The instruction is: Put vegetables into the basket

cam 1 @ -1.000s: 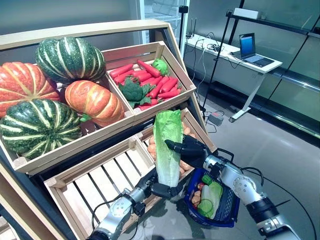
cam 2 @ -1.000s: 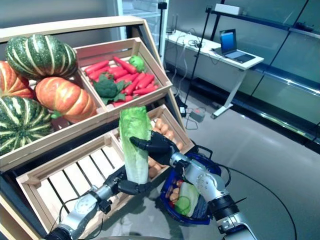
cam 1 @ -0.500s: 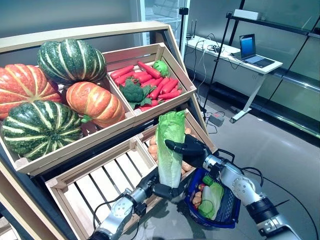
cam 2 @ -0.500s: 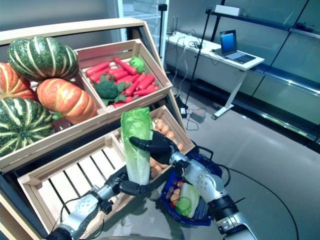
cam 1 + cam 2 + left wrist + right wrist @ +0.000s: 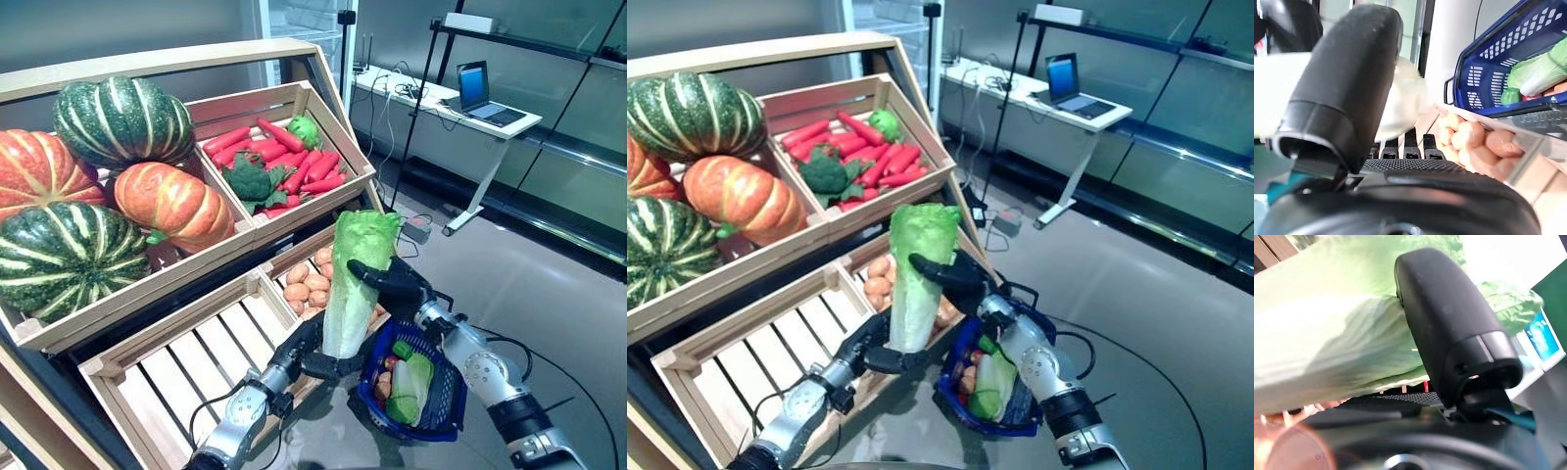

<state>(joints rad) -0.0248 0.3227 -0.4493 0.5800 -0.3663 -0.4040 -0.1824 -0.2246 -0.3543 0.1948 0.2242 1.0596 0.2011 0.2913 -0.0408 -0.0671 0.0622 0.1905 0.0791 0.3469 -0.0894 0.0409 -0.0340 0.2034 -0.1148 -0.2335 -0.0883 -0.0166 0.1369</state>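
Upright lettuce (image 5: 355,279) gripped at its base by left hand (image 5: 315,354) and higher up by right hand (image 5: 394,283), just beside blue basket (image 5: 443,392), before tiered wooden produce stand (image 5: 137,323) on glossy grey floor (image 5: 568,304), white desk (image 5: 446,102) with laptop (image 5: 480,93) behind.

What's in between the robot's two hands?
The cabbage, seen in both eye views: the left hand grips its base, the right hand holds its leafy top.

Pale green lettuce (image 5: 355,279), blue basket (image 5: 446,403), red carrots (image 5: 294,162), orange and green-striped pumpkins (image 5: 118,191).
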